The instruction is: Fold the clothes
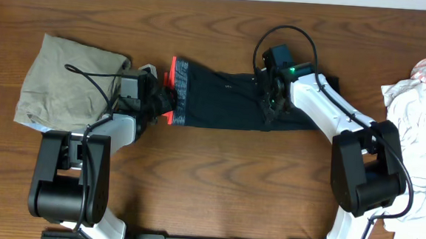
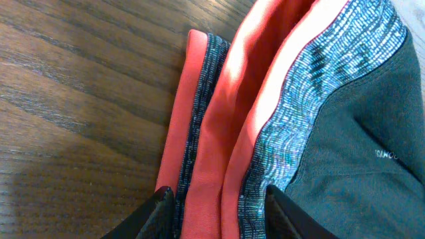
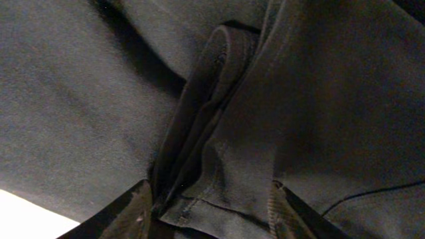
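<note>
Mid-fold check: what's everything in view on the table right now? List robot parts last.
trousers: one, black, stretched across the table's centre
waistband: one, heather-grey edged orange-red, at the trousers' end by the left arm
khaki-grey garment: one, khaki-grey, folded on the left arm's side
white fabrics: heap, count unclear, white, right arm's side
table: one, brown wood
left gripper: one, black, part open at the waistband
right gripper: one, black, fold of trouser fabric between its fingers, grip unclear
</note>
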